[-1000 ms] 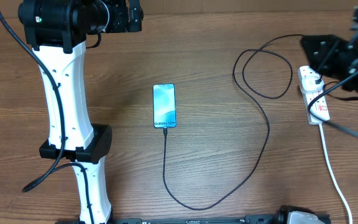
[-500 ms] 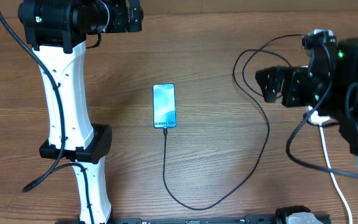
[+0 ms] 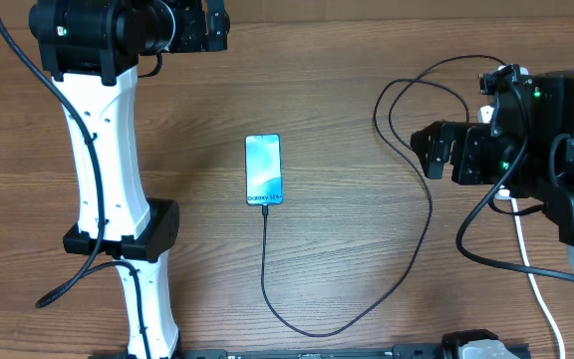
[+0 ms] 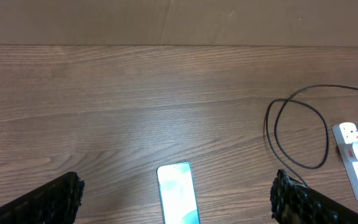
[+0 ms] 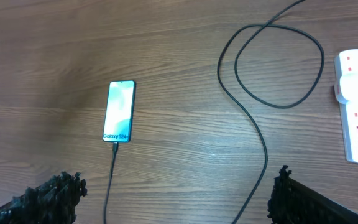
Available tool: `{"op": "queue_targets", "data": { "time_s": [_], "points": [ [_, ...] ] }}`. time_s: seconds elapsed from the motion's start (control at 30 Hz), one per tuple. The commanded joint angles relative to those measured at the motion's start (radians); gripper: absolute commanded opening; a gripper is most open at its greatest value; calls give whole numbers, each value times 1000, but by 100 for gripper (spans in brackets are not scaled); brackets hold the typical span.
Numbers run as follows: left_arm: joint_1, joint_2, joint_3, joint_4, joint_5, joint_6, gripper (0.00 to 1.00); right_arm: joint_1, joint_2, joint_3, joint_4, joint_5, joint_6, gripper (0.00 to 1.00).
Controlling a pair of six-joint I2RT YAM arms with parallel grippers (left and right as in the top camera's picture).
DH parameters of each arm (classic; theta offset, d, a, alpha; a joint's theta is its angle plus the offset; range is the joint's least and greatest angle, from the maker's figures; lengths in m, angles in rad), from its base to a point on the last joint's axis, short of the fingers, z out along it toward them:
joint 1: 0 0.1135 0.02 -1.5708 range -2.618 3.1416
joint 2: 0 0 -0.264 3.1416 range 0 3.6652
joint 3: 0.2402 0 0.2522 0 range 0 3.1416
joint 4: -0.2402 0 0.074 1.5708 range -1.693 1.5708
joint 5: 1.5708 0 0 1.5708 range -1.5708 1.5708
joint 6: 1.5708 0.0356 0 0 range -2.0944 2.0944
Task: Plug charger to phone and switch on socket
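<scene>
From overhead, the phone (image 3: 263, 170) lies flat on the wooden table (image 3: 347, 60), screen up. The charger (image 3: 430, 214) meets the phone's lower edge, runs down from it, curves round to the right, climbs and ends in a loop well to the phone's right. The right gripper (image 3: 427, 150) hangs over that loop, its arm covering most of the socket (image 3: 512, 205) further right of the phone. The left gripper (image 3: 212, 25) sits above and left of the phone, well apart from it. This view does not show how either pair of jaws stands.

In the left wrist view, the left fingers (image 4: 55, 199) stand far apart, jaws spread wide with nothing between them but the phone far below. The cable loop and the socket lie to the phone's right.

In the right wrist view, the right fingers (image 5: 300, 199) are likewise spread wide and empty. The phone lies upper left, the cable's tip at its lower edge, and the socket is far to the phone's right at the frame edge.
</scene>
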Motion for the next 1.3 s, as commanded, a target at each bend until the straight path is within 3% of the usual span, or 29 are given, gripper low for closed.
{"op": "queue_targets", "data": {
  "time_s": [0.0, 0.2, 0.4, 0.97, 1.27],
  "points": [
    [-5, -8, -4, -2, -9, 9, 100, 4, -1, 25, -3, 40, -3, 100],
    [-5, -8, -4, -2, -9, 8, 99, 4, 0, 10, 26, 77, -5, 100],
    [-5, -8, -4, -2, -9, 9, 100, 4, -121, -132, 222, 77, -8, 100],
    [-5, -8, -4, -2, -9, 9, 100, 4, -754, -953, 984, 84, -8, 100],
    [-5, -8, -4, -2, -9, 9, 100, 4, -984, -1319, 1323, 84, -8, 100]
  ]
}}
